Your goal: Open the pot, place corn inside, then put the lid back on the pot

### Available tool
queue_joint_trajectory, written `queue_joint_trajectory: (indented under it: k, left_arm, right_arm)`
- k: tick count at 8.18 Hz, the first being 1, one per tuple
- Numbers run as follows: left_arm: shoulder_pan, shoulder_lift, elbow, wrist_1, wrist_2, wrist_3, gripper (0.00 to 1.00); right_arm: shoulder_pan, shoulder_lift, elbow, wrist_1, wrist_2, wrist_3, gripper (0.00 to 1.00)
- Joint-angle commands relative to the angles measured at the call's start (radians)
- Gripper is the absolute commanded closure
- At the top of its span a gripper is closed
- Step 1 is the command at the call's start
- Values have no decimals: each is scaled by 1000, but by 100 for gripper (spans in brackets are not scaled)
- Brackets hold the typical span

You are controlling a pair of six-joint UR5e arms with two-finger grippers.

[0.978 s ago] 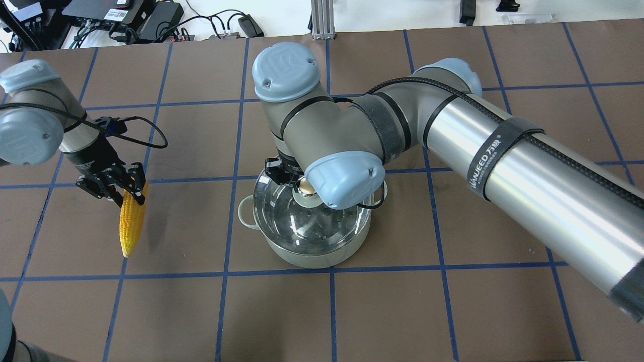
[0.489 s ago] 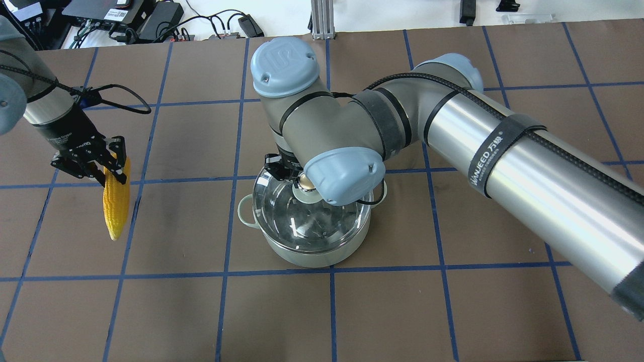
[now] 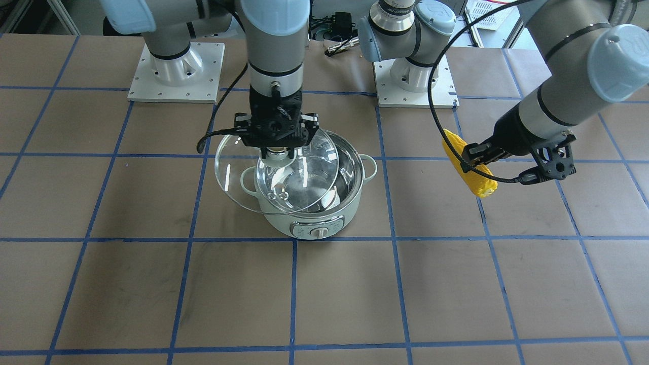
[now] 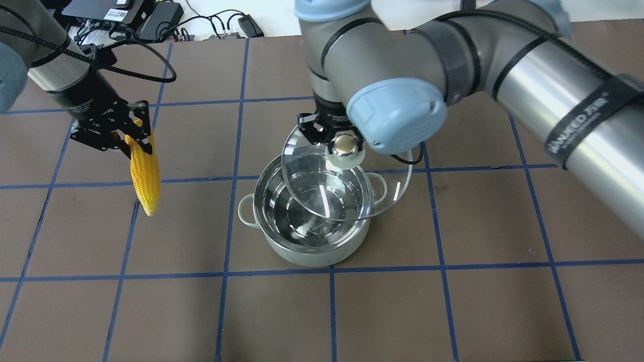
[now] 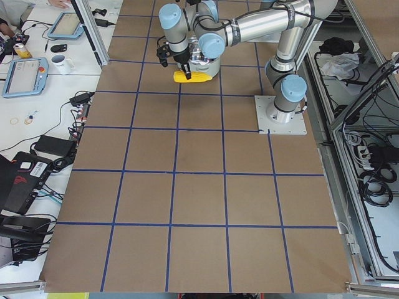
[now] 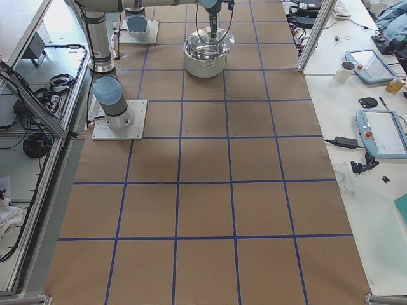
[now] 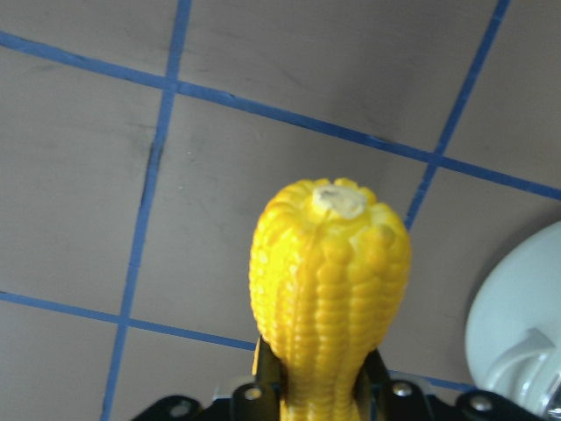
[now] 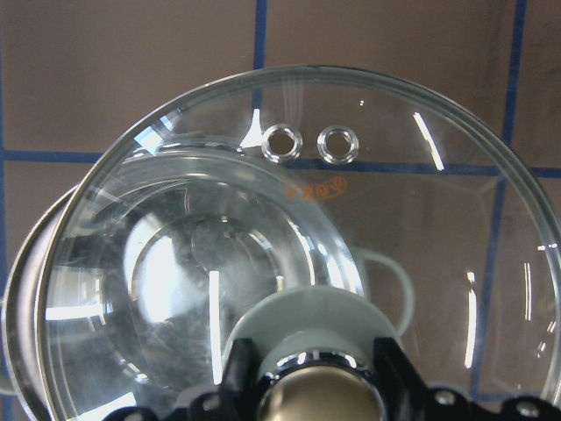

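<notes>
The pale green pot [image 4: 302, 256] stands open mid-table, its steel inside empty; its dial panel [image 3: 317, 231] faces the front view. My right gripper [image 4: 344, 143] is shut on the knob of the glass lid [image 4: 387, 186] and holds it tilted above the pot, shifted toward the pot's far right rim. The right wrist view shows the lid [image 8: 394, 219] over the pot [image 8: 131, 289]. My left gripper [image 4: 136, 143] is shut on the thick end of the yellow corn [image 4: 145, 176], which hangs above the table left of the pot. The corn also shows in the front view [image 3: 469, 170] and left wrist view [image 7: 329, 289].
The brown table has a blue tape grid [image 4: 226, 274]. Both arm bases [image 3: 175, 71] stand at the robot's side of the table. Cables and electronics [image 4: 126, 15] lie beyond the far edge. The right arm's forearm [image 4: 553, 100] spans the table's right half.
My right gripper has lifted the lid off the pot and carried it up and to the right. My left gripper has raised the corn and moved it farther away and slightly right.
</notes>
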Motion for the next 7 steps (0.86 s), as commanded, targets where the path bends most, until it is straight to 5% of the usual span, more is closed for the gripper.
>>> queue_joint_trajectory:
  k: [1, 4, 7]
  left_arm:
    - [-186, 22, 3, 0, -31, -146, 100]
    - [-353, -1, -3, 12, -155, -243, 100]
    - [-447, -62, -4, 62, -168, -275, 100]
  right_arm:
    - [-285, -65, -9, 101, -3, -355, 96]
    - [-499, -90, -1, 181, 2, -595, 100]
    - [-504, -88, 7, 184, -1, -595, 100]
